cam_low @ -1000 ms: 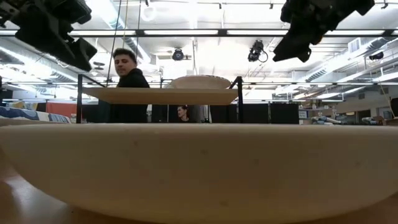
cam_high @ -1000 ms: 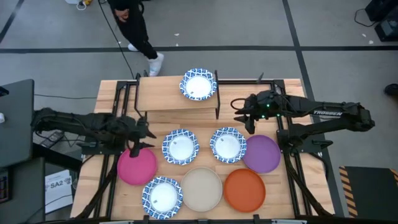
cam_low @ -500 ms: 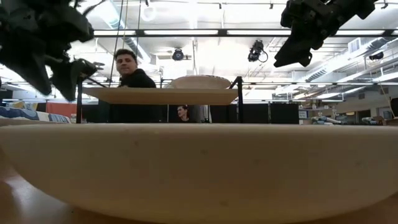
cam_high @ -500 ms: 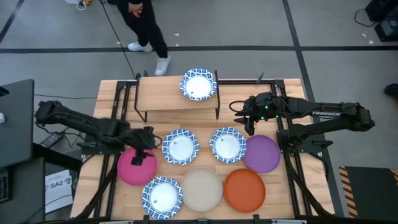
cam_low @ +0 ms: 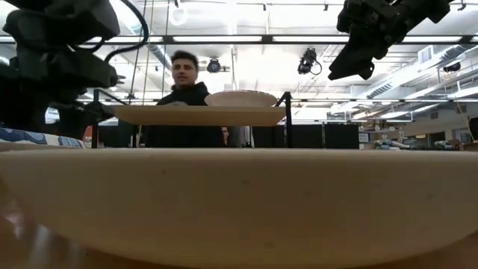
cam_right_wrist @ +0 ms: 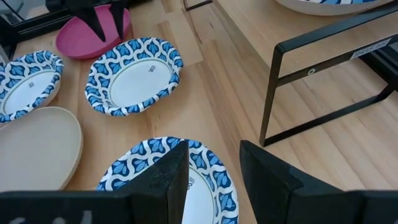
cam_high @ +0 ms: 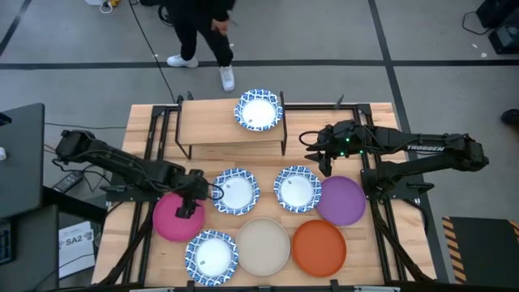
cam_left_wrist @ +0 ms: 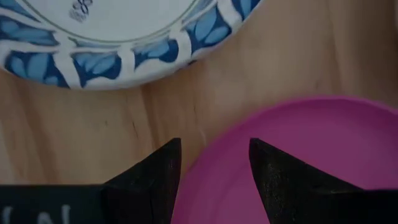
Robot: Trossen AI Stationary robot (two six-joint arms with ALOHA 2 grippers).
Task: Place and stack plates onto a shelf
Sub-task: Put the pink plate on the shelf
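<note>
My left gripper [cam_high: 191, 199] [cam_left_wrist: 211, 163] stands open, pointing steeply down at the far right rim of the pink plate [cam_high: 174, 219] [cam_left_wrist: 311, 155]. One finger is over the plate's inside and the other over the bare wood outside it. My right gripper [cam_high: 323, 159] [cam_right_wrist: 213, 163] hangs open and empty in the air, above the gap between the shelf [cam_high: 212, 123] and a blue-rimmed plate [cam_high: 298, 188]. One blue-rimmed plate [cam_high: 259, 110] rests on the shelf's top. Three more blue-rimmed plates [cam_high: 235, 191] [cam_high: 212, 253] lie flat on the table.
The beige [cam_high: 262, 246], orange [cam_high: 319, 247] and purple [cam_high: 341, 200] plates lie flat at the table's near right. The beige plate [cam_low: 239, 202] fills the low view's foreground. The shelf's left half is bare wood. A person [cam_high: 199, 32] walks on the floor beyond the far edge.
My left gripper has come down and gone toward the table's near right, onto the pink plate's far right rim. It has tipped to point more steeply down and stayed open. The person behind the table has walked toward the right. No plate has moved.
</note>
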